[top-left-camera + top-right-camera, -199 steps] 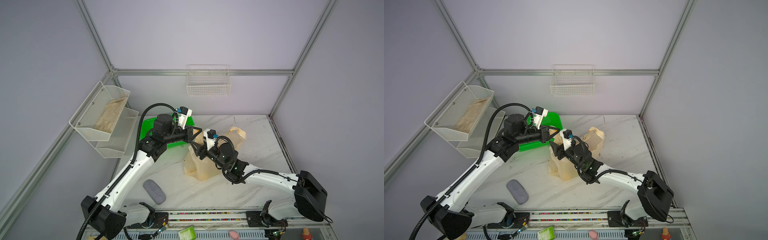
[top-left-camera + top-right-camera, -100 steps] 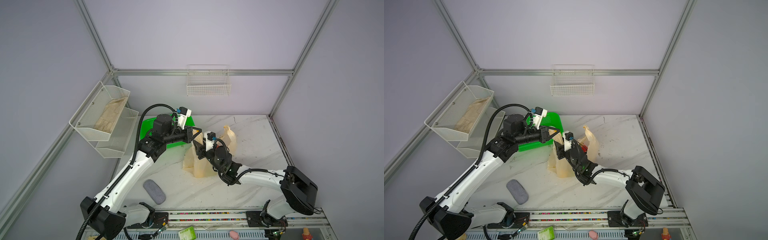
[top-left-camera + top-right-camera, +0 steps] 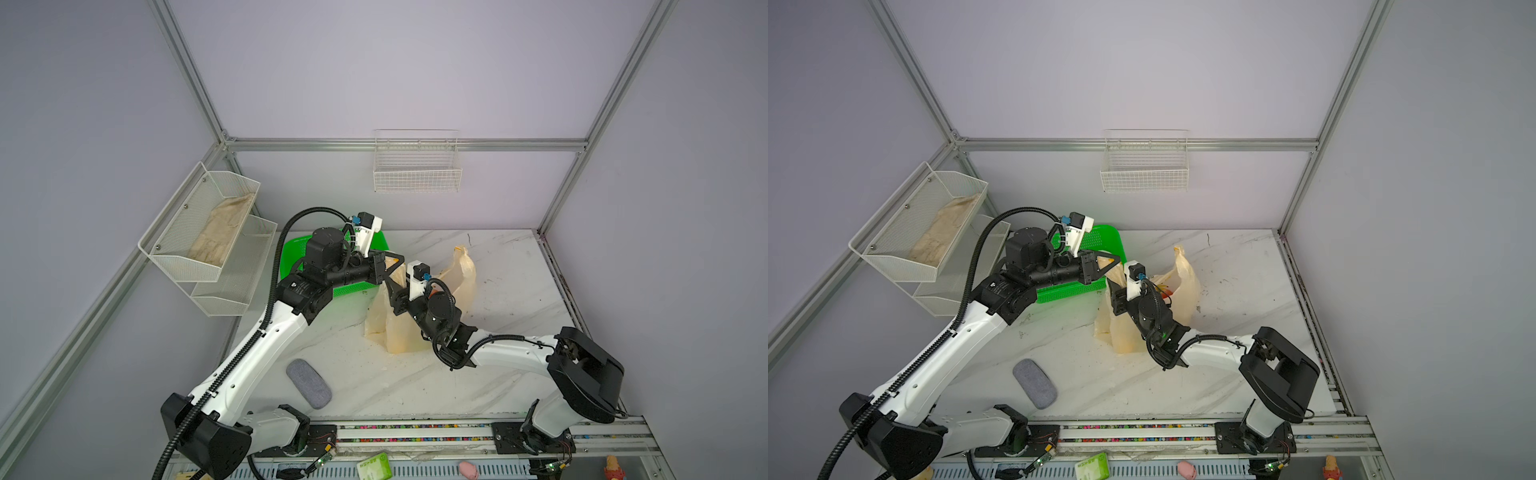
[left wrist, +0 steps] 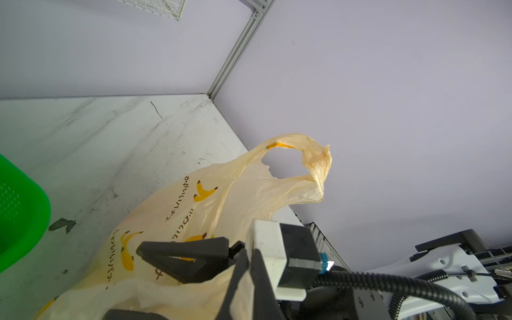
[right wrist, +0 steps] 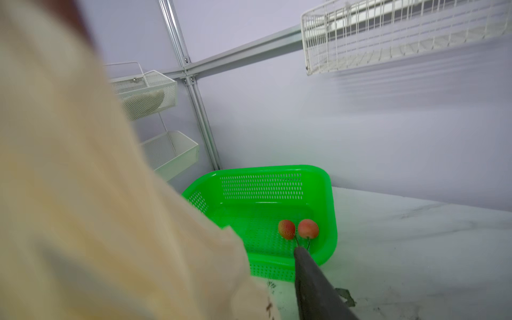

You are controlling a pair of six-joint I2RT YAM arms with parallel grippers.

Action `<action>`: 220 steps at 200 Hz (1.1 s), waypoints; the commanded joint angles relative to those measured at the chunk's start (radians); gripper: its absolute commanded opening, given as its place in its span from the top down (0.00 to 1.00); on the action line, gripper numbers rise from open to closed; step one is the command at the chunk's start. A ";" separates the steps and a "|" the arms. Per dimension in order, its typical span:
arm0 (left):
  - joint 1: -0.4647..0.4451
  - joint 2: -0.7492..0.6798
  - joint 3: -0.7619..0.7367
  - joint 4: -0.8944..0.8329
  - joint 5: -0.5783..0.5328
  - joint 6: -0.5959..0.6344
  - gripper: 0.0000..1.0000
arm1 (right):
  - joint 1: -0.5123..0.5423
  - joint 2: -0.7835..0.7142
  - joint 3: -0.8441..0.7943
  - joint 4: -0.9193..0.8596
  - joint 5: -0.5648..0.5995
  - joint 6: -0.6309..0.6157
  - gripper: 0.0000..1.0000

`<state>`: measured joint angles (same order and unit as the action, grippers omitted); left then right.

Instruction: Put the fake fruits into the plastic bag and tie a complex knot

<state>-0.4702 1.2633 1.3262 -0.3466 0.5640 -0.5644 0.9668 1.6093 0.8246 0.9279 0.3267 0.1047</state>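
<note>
Left gripper (image 3: 395, 266): jaws together, clamped on a top edge of the thin translucent cream-orange plastic bag (image 3: 399, 336) with yellow banana prints, which stands open on the white marbled desk (image 3: 498, 299) just beside the bright green perforated plastic basket (image 5: 263, 188). Right gripper (image 3: 390, 286) is at the bag's rim (one jaw shows in its wrist view, the other is behind blurred film, so I cannot tell the jaw state). Two small red stemmed cherries (image 5: 286, 229) lie in the basket, and red and yellow toy fruit pieces (image 3: 1163, 289) show in the bag's mouth.

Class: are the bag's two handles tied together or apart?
Apart. One handle of the bag stands free as an open loop, while the left gripper holds the other side up.
</note>
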 commanded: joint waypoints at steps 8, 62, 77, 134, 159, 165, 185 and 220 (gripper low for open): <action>0.018 -0.004 -0.006 0.072 0.029 -0.021 1.00 | -0.003 0.001 -0.039 0.014 0.015 0.002 0.54; 0.058 0.046 0.062 0.020 0.066 0.047 1.00 | -0.015 -0.092 0.048 -0.191 -0.074 -0.098 0.28; 0.075 0.064 0.083 -0.004 0.076 0.077 1.00 | -0.019 -0.124 0.088 -0.307 -0.109 -0.121 0.21; 0.145 0.116 0.131 -0.038 0.100 0.126 1.00 | -0.021 -0.259 0.296 -0.784 -0.276 -0.223 0.06; 0.166 0.119 0.134 -0.035 0.103 0.129 1.00 | -0.021 -0.268 0.431 -0.967 -0.353 -0.249 0.06; 0.168 0.119 0.136 -0.034 0.105 0.129 1.00 | -0.021 -0.272 0.459 -1.000 -0.363 -0.258 0.06; 0.179 0.119 0.139 -0.038 0.109 0.132 1.00 | -0.023 -0.299 0.516 -1.076 -0.373 -0.276 0.06; 0.189 0.128 0.157 -0.054 0.108 0.147 1.00 | -0.070 -0.368 0.544 -1.166 -0.383 -0.267 0.06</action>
<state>-0.2943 1.3903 1.3739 -0.3935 0.6518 -0.4496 0.9379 1.2961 1.3426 -0.1043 -0.0261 -0.1413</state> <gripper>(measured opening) 0.047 0.942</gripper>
